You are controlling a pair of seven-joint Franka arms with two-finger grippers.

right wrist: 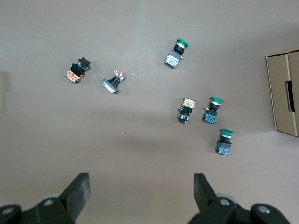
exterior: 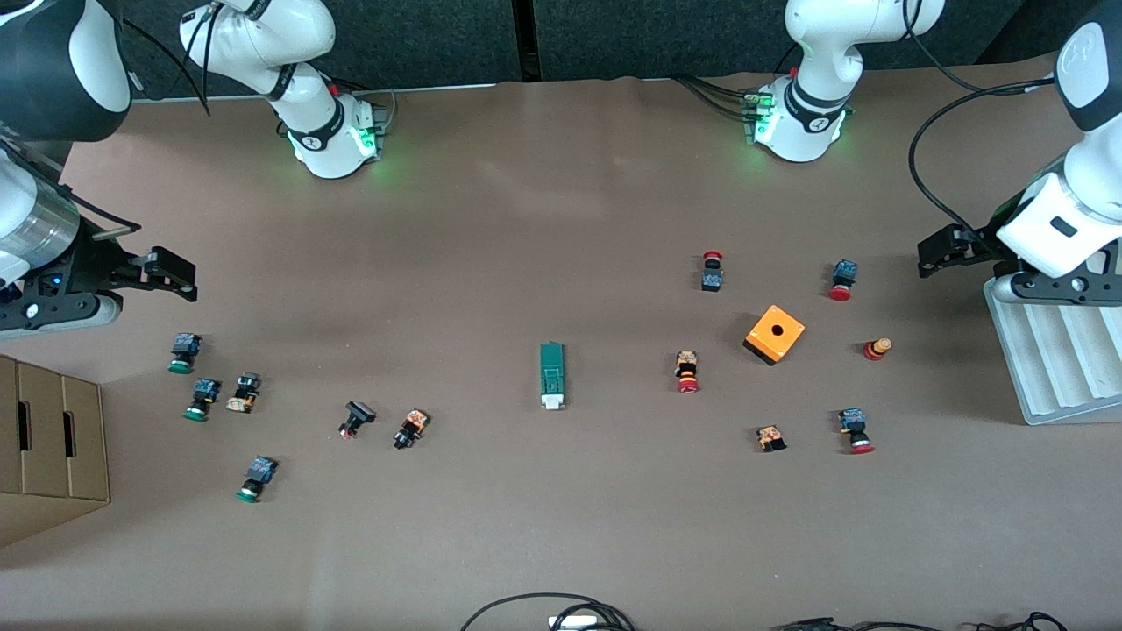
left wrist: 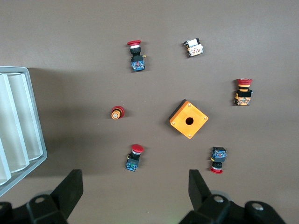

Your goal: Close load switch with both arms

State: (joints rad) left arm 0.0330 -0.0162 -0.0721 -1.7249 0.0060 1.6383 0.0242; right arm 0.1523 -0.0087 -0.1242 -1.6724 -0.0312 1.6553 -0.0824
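Observation:
The load switch (exterior: 551, 375) is a narrow dark-green block with a white lever piece at its end nearer the front camera. It lies alone in the middle of the table and shows in neither wrist view. My right gripper (exterior: 173, 275) hangs open over bare table at the right arm's end, above the green-capped buttons; nothing is between its fingers (right wrist: 140, 186). My left gripper (exterior: 940, 252) hangs open at the left arm's end beside the grey tray, also empty (left wrist: 135, 184). Both grippers are well away from the switch.
An orange cube with a hole (exterior: 775, 334) sits among several red-capped push buttons (exterior: 687, 372) toward the left arm's end. Green-capped buttons (exterior: 202, 399) lie toward the right arm's end, by a cardboard box (exterior: 53, 438). A grey ribbed tray (exterior: 1052, 359) stands under the left arm.

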